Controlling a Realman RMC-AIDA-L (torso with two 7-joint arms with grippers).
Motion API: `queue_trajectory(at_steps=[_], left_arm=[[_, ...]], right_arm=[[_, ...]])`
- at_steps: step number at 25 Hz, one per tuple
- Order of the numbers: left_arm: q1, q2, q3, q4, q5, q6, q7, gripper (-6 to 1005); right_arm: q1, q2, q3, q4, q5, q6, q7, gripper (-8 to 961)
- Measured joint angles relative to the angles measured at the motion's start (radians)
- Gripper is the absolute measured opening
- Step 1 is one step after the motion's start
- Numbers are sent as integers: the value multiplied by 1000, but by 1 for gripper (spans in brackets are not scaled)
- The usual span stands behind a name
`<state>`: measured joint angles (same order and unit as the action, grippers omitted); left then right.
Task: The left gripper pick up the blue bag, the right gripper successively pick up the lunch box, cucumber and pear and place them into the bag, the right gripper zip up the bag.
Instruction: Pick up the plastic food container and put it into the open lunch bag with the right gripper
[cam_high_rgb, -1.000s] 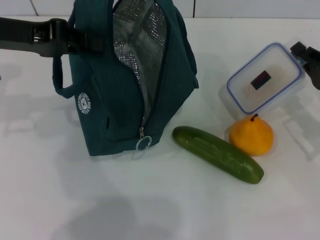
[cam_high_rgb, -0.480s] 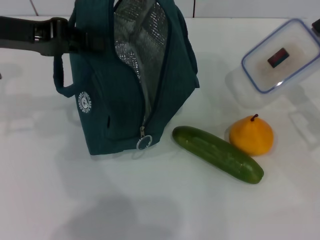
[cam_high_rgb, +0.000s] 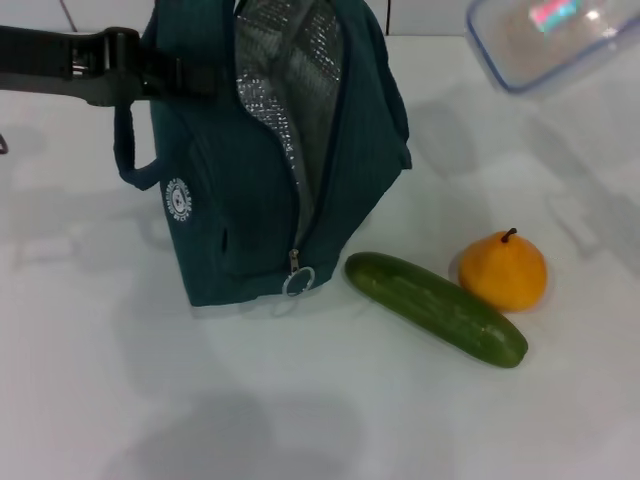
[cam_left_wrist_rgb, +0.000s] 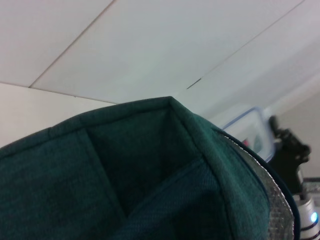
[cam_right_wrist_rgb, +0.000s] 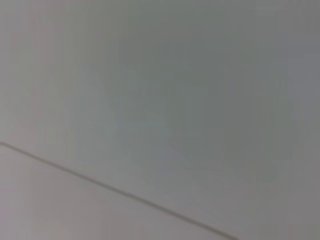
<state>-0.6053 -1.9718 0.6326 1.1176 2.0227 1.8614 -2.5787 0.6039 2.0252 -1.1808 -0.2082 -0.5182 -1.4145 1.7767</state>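
The blue bag (cam_high_rgb: 260, 200) stands open on the white table, its foil lining (cam_high_rgb: 290, 90) showing and its ring zipper pull (cam_high_rgb: 298, 282) low at the front. My left gripper (cam_high_rgb: 165, 75) is shut on the bag's upper edge by the handle. The bag's fabric fills the lower half of the left wrist view (cam_left_wrist_rgb: 125, 190). The lunch box (cam_high_rgb: 545, 40) is lifted in the air at the far right, above the table. My right gripper is outside the head view; in the left wrist view it (cam_left_wrist_rgb: 286, 146) shows at the lunch box's (cam_left_wrist_rgb: 245, 125) edge. The cucumber (cam_high_rgb: 435, 308) and the pear (cam_high_rgb: 502, 270) lie on the table right of the bag.
The white table (cam_high_rgb: 150, 400) runs to a white tiled wall at the back. The right wrist view shows only a plain pale surface with one seam line (cam_right_wrist_rgb: 125, 192).
The lunch box has risen off the table, up and to the right, to the top of the head view. The bag has shifted slightly right. Cucumber and pear have not moved.
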Motion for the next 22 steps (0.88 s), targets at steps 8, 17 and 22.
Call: queue_trajectory(at_steps=[8,17,22], left_arm=[[-1,-13,44,-13,4,-5,0,40],[-9,-34,65,-47,48,-37,18,40],[-13,-39,76,-62,60,-59,29,40]], right_arm=[[94,3,-11,-8,28,-100,62,134],[169,3,-74,-8,37,-106,82,152],[231,3,-162,-7,56,-86,82,161]])
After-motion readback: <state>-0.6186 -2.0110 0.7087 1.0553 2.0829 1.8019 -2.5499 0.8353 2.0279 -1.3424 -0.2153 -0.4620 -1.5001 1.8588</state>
